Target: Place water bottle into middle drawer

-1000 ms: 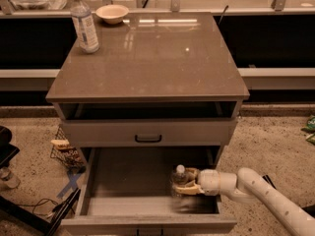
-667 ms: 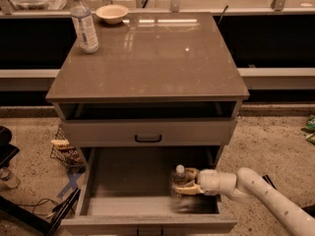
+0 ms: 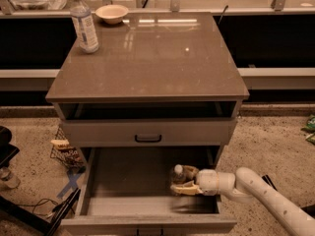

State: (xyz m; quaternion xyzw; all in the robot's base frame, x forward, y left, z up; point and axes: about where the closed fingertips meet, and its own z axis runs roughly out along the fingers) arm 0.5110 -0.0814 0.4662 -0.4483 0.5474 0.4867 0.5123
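The middle drawer (image 3: 128, 205) is pulled out below the cabinet, a wide grey tray with low side walls. The water bottle (image 3: 178, 173), small and clear with a white cap, stands inside the drawer near its right side. My gripper (image 3: 183, 182) reaches in from the right on a white arm and its fingers are open around the bottle's body. The bottle's lower part is hidden by the fingers. I cannot tell whether the bottle rests on the drawer floor.
A larger bottle with a white-blue label (image 3: 84, 22) and a small bowl (image 3: 112, 13) stand on the cabinet top (image 3: 147, 58). A shut drawer front with black handle (image 3: 147, 137) sits above. A wire basket (image 3: 64, 151) and cables lie on the floor at left.
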